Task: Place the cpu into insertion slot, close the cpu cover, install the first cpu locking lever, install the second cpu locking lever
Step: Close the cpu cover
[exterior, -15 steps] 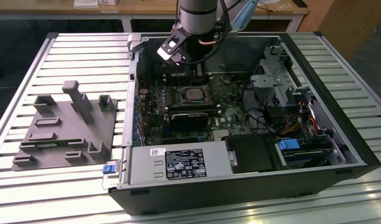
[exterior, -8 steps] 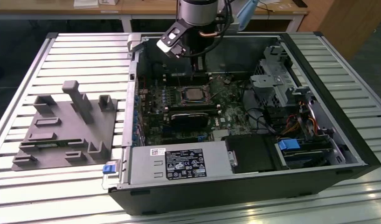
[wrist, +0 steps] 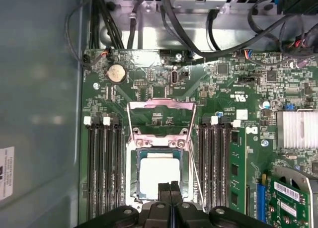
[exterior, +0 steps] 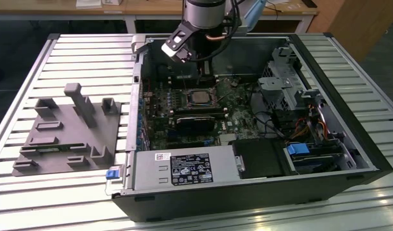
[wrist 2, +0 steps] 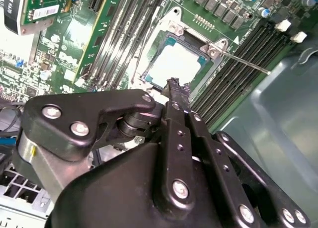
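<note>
Silver-grey on top, the cpu (wrist: 159,174) lies flat inside the insertion slot (wrist: 132,178) on the green motherboard (wrist: 149,84). I see the cpu cover (wrist: 160,105) swung open on the side of the slot away from my fingers (wrist: 164,194), with the board showing through its window. The black fingers are pressed together with nothing between them, their tips just over one edge of the cpu, and in the second wrist view a thin locking lever (wrist 2: 243,62) sticks out free beside the slot.
</note>
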Controlling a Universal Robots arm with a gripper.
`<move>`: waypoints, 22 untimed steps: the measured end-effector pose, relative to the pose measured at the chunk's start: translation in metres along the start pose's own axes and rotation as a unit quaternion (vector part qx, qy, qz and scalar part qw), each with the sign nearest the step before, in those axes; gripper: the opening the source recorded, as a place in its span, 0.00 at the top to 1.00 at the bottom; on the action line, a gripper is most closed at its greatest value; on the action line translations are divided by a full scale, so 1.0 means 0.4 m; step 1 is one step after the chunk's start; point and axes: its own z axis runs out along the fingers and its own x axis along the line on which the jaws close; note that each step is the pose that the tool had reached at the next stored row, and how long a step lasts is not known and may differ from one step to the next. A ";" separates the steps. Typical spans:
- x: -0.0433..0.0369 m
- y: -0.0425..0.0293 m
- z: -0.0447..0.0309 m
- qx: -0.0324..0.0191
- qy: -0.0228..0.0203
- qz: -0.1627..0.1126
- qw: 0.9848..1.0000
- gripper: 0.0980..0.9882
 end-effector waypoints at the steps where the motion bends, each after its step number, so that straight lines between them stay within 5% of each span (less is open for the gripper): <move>1: -0.001 0.000 0.000 0.000 0.000 0.000 1.000 0.97; 22: 0.001 0.077 -0.008 0.000 0.001 0.000 1.000 0.97</move>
